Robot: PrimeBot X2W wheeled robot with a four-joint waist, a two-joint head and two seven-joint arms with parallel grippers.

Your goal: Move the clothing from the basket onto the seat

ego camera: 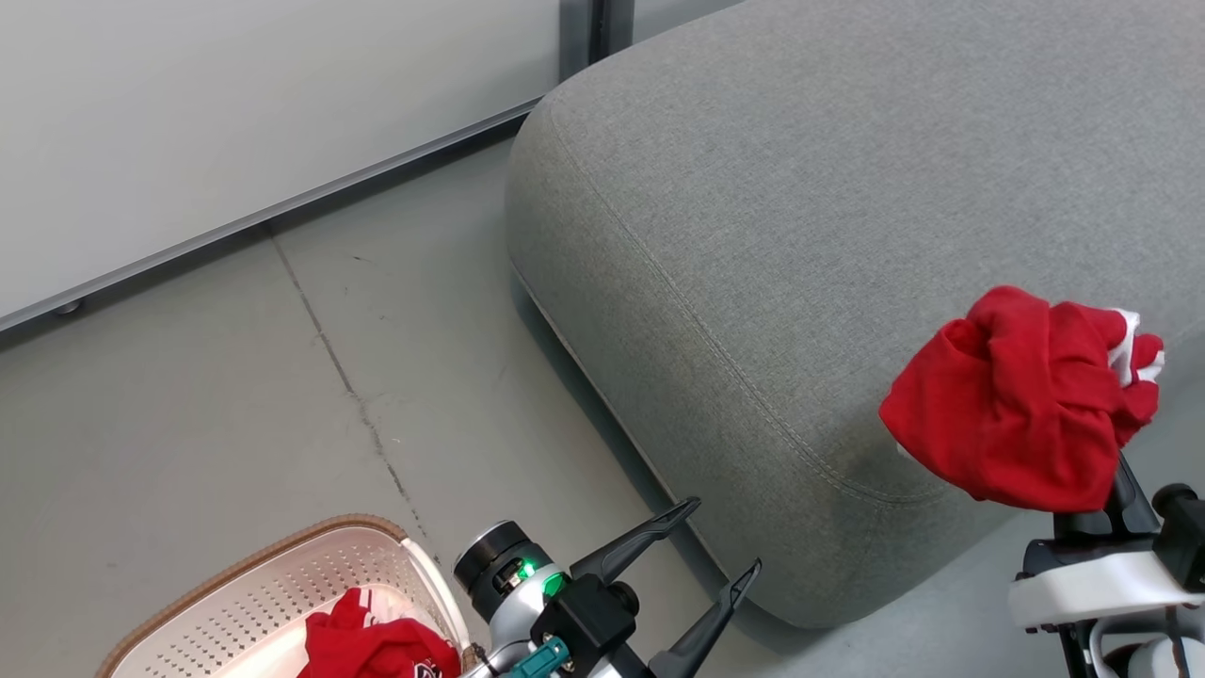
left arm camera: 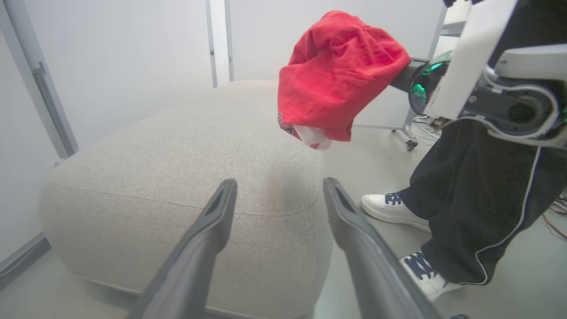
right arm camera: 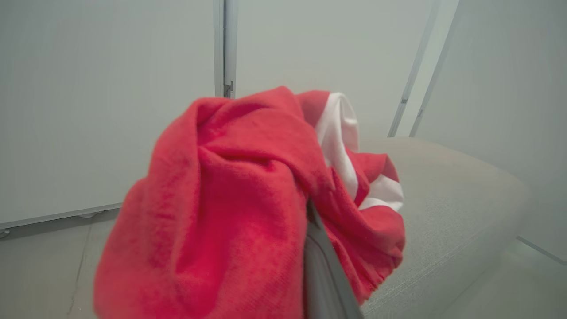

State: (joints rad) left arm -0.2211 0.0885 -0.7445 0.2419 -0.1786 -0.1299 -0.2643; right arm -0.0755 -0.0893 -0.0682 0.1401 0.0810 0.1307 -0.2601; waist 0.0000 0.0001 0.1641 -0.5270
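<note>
**Head view.**
- My left pincer (ego camera: 727, 534): two long dark tapered fingers, spread wide, nothing between them.
- My right pincer (ego camera: 1128, 496): clamped on one red garment (ego camera: 1021, 414), a soft crumpled bundle with a white stripe. The bundle wraps my fingertips and hangs in the air above the seat.
- One seat (ego camera: 800, 188): grey woven upholstery with rounded corners and a stitched seam. It lies ahead of both pincers.
- One basket (ego camera: 235, 593): cream plastic with perforated walls and a brown woven-look rim. It sits behind my left pincer, beside that wrist.
- One second red garment (ego camera: 377, 650): heaped inside the basket. It carries a dark-and-white mark too small to read.
- Floor (ego camera: 235, 377): smooth grey slabs with a thin joint line.

**Left wrist view.**
- My own two fingers stand apart, and the seat's corner is just beyond them.
- The held garment hangs above the seat's right edge. There is dark-and-white print at its lower hem, not legible.
- A person stands to the side in dark trousers (left arm camera: 478, 199) with white piping.
- Two white shoes (left arm camera: 390, 208) with navy laces.

**Right wrist view.**
- Fleecy red folds and two white bands drape over my one visible grey finger. The seat lies beyond and below them.
</note>
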